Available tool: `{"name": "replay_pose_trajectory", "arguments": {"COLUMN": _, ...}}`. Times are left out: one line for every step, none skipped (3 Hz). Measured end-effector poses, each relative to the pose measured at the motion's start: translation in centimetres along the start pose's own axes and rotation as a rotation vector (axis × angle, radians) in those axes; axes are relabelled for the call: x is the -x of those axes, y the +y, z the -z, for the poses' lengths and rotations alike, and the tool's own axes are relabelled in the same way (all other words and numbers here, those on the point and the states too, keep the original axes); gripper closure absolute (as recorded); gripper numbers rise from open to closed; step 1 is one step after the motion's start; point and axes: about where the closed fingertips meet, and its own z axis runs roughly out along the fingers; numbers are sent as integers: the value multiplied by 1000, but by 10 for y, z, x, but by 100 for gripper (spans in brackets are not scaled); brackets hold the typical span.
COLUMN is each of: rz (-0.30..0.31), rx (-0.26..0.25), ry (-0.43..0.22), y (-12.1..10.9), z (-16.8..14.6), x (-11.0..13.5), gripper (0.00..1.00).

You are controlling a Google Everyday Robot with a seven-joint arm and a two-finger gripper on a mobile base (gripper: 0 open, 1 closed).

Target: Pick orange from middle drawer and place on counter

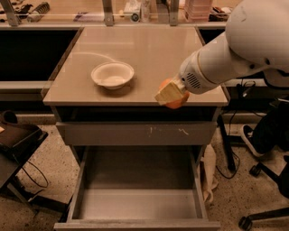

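Observation:
My gripper (171, 95) is shut on the orange (175, 102), a small round orange fruit that shows between and below the pale fingers (168, 94). It hangs over the front right edge of the beige counter (144, 54), just above the surface. The white arm comes in from the upper right. The middle drawer (137, 203) stands pulled open below, its flat grey floor bare.
A white bowl (112, 74) sits on the counter at left of centre. A shut grey drawer front with white scratches (135, 133) is under the counter. A cluttered bench (135, 9) runs behind. An office chair (271, 149) stands at right, a dark stand (18, 140) at left.

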Motion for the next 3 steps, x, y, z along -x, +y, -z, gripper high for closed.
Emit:
{"name": "replay_pose_trajectory", "arguments": {"rz": -30, "rx": 8, "ry": 15, "y": -23, "z": 2, "x": 4, "gripper": 100}}
{"name": "replay_pose_trajectory", "arguments": {"rz": -95, "rx": -48, "ry": 42, "y": -88, "z": 7, "x": 9, "gripper": 100}}
{"name": "replay_pose_trajectory", "arguments": {"rz": -149, "rx": -101, "ry": 68, "y": -152, "z": 10, "x": 9, "gripper": 100}}
